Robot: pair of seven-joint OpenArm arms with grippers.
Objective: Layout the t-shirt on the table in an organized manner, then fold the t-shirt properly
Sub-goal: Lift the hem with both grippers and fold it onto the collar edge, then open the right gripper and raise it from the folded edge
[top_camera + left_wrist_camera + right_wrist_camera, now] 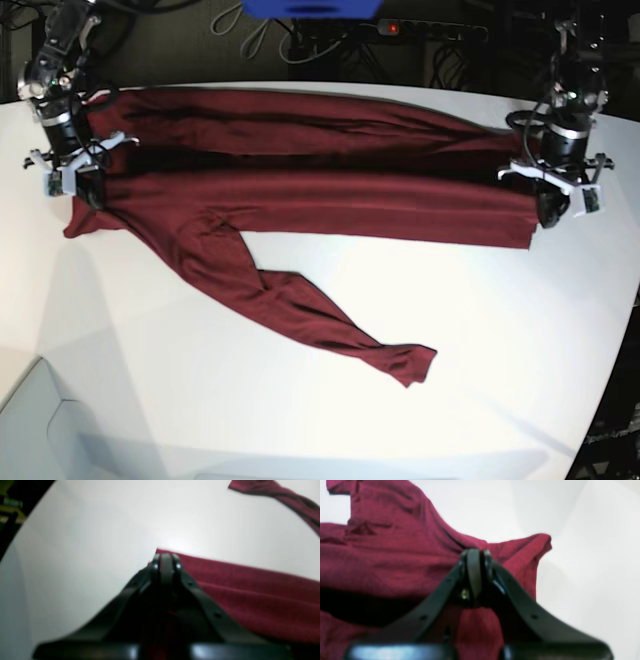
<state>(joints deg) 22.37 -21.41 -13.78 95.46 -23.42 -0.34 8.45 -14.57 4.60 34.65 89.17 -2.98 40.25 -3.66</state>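
Note:
The maroon t-shirt (320,190) lies stretched in a long band across the far half of the white table (300,420). One sleeve (330,320) trails toward the front middle. My left gripper (548,212) is at the band's right end, shut on a cloth corner (250,592), with its tips (166,557) well above the table (87,542). At the band's left end my right gripper (90,195) is shut on bunched cloth (395,555), and its tips (475,555) sit at a fold. Cloth hangs beneath both grippers.
Behind the table's curved far edge lie cables and a power strip (430,30) and a blue object (310,8). The table edge drops away at the right (620,440). A pale lower surface sits at the front left corner (40,420).

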